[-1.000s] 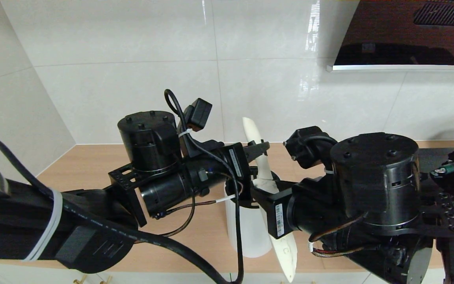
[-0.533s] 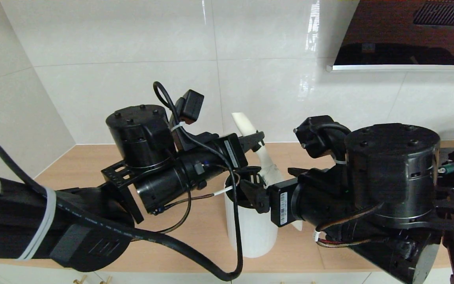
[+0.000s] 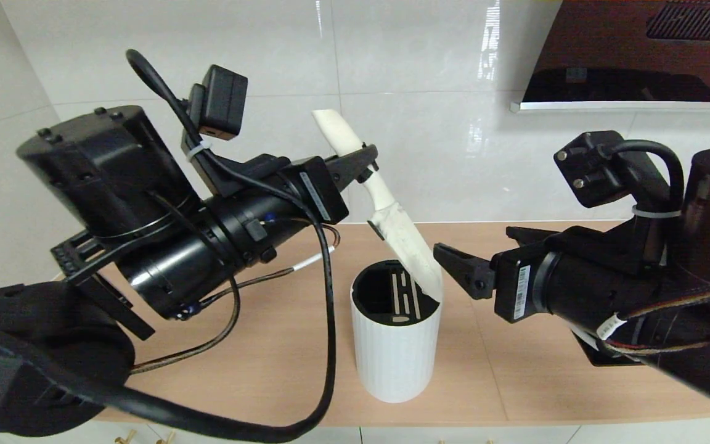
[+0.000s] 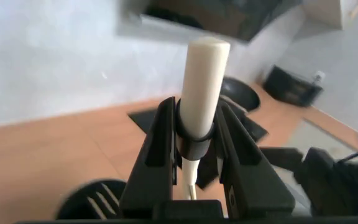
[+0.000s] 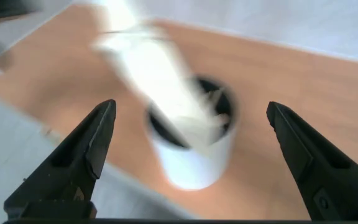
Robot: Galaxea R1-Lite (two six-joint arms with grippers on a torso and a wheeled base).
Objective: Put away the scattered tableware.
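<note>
A white knife (image 3: 392, 222) hangs tilted, handle up, its blade tip at the mouth of the white ribbed holder (image 3: 397, 351) on the wooden counter. My left gripper (image 3: 361, 163) is shut on the knife's handle (image 4: 202, 81), above and behind the holder. My right gripper (image 3: 453, 264) stands open just right of the holder's rim, with nothing between its fingers (image 5: 89, 146). The holder (image 5: 191, 152) and the knife blade (image 5: 157, 74) lie between and beyond those fingers. The holder's black slotted insert (image 3: 395, 290) is visible.
The counter (image 3: 515, 370) runs left and right with its front edge just before the holder. A tiled wall stands behind. A dark range hood (image 3: 626, 55) hangs at the upper right, above a black stove area (image 4: 294, 84) with a pan (image 4: 241, 93).
My left gripper rose and drew left with the knife, bringing its blade tip up to the holder's mouth. My right gripper let go of the blade and pulled back to the right, open.
</note>
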